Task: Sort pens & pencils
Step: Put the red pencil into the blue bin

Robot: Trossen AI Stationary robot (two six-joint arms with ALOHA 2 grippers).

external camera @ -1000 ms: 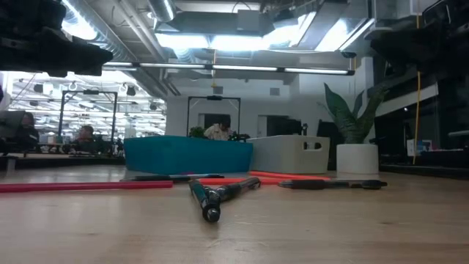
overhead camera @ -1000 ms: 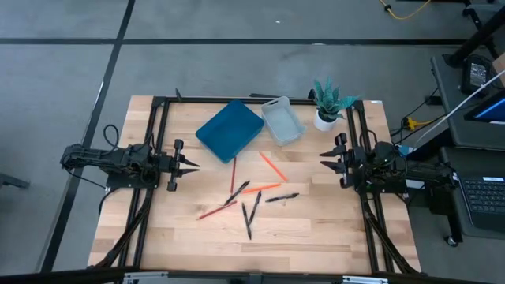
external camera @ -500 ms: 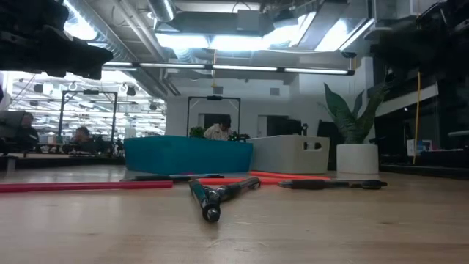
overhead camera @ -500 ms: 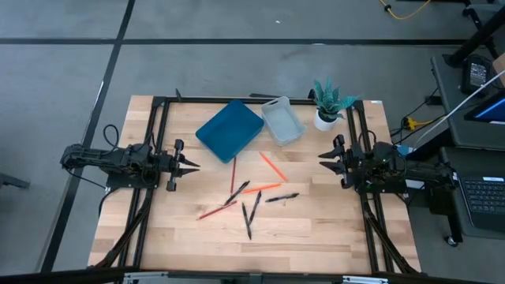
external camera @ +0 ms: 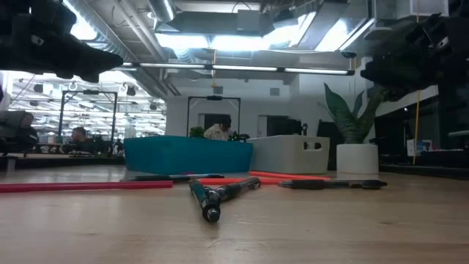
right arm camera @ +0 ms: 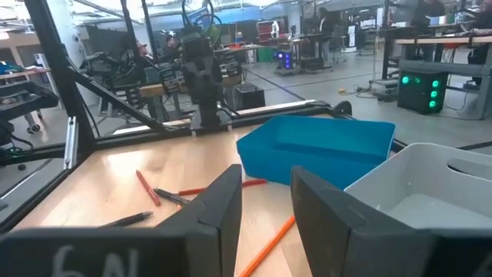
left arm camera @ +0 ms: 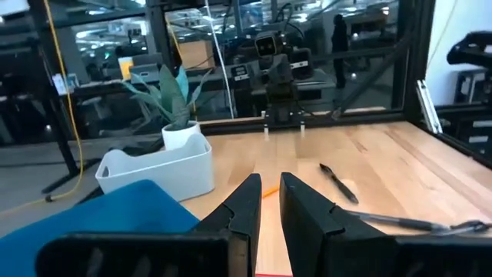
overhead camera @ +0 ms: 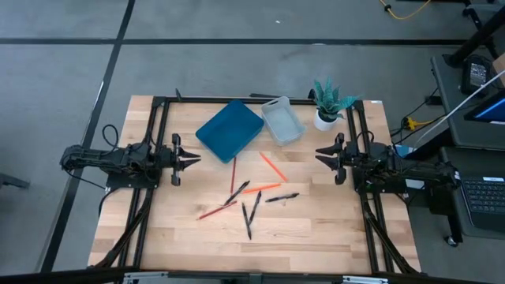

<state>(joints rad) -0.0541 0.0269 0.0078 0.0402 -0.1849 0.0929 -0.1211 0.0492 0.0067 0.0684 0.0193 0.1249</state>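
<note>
Bare pale wooden bench (overhead camera: 316,237) lies open along the near edge and on both sides, between each black end effector and the scatter of black pens (overhead camera: 251,213) and red and orange pencils (overhead camera: 262,188) at the centre. Toward the far edge, a blue rectangular plastic tray (overhead camera: 230,130), a grey plastic bin (overhead camera: 282,121) and a small green plant in a white pot (overhead camera: 327,109) stand close together, blocking passage there.

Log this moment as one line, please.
black pens and red/orange pencils: loose on table | blue tray, grey bin: empty | left gripper, right gripper: open, holding nothing
</note>
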